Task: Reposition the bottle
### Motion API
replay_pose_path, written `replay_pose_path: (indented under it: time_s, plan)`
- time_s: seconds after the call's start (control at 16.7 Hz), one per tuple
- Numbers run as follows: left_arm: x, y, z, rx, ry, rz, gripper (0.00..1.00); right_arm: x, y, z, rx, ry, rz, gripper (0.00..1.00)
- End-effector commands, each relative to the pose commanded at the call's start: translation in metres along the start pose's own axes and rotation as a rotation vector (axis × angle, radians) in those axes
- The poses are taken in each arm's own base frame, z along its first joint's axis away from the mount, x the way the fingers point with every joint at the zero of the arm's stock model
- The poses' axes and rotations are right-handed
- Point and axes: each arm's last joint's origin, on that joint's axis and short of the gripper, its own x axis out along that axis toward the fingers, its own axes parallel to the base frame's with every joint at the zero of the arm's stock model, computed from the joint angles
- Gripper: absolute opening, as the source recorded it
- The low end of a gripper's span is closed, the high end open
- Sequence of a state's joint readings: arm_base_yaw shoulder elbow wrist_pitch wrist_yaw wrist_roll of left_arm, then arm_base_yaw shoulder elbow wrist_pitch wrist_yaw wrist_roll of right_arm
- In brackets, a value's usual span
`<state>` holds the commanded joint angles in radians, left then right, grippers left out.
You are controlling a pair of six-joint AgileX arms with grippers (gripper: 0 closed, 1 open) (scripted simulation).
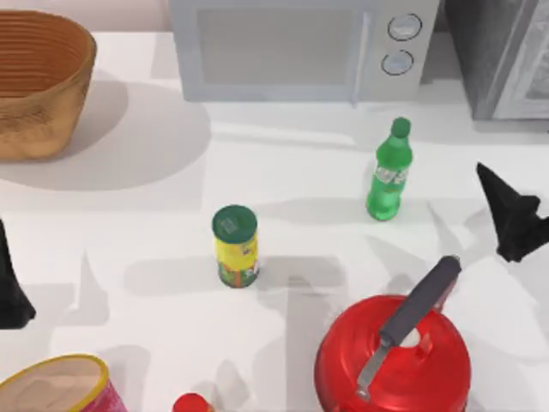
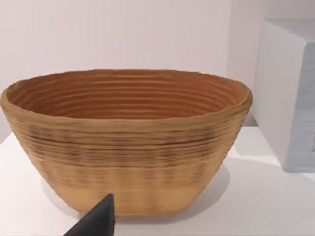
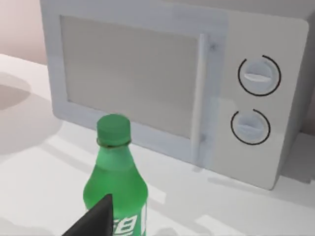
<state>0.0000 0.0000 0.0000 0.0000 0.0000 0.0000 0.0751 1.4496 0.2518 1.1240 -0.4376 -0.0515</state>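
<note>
While the bottle point(image 1: 389, 172) stands upright and untouched on the desk point(image 1: 154, 232), right of centre and just in front of the microwave point(image 1: 300, 47), I judge the approach step to be in hand, with no grasp made. My right pincer point(image 1: 512, 215) hangs near the desk's right edge, to the right of the bottle and apart from it; whether its fingers are spread or closed I cannot tell. From the right wrist view the bottle point(image 3: 117, 187) sits close ahead with its green cap point(image 3: 113, 130) against the microwave door.

My left pincer point(image 1: 10, 287) is parked at the left edge, facing the wicker basket point(image 2: 125, 142).

Next, I reckon, the right arm must travel leftward to the bottle's body and close around it below the cap. The red pot point(image 1: 395, 356) with its long handle point(image 1: 420, 300) lies near that path, and the yellow canister point(image 1: 236, 246) stands well to the left.
</note>
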Motion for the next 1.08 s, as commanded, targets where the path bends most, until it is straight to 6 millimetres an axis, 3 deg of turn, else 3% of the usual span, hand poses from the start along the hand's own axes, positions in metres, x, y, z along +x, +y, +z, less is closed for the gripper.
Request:
replay_pose_path:
  time_s: [0.3,0.6,0.78,1.08]
  plan:
    - [0.000,0.000,0.000,0.000,0.000,0.000,1.00,0.029,-0.005,-0.040,-0.009,0.007,0.116,1.00]
    - [0.000,0.000,0.000,0.000,0.000,0.000,1.00,0.041,-0.002,-0.074,0.002,0.017,0.210,1.00]
    - [0.000,0.000,0.000,0.000,0.000,0.000,1.00,0.043,0.002,-0.085,0.011,0.021,0.243,1.00]
    - [0.000,0.000,0.000,0.000,0.000,0.000,1.00,0.043,0.002,-0.086,0.012,0.022,0.248,1.00]
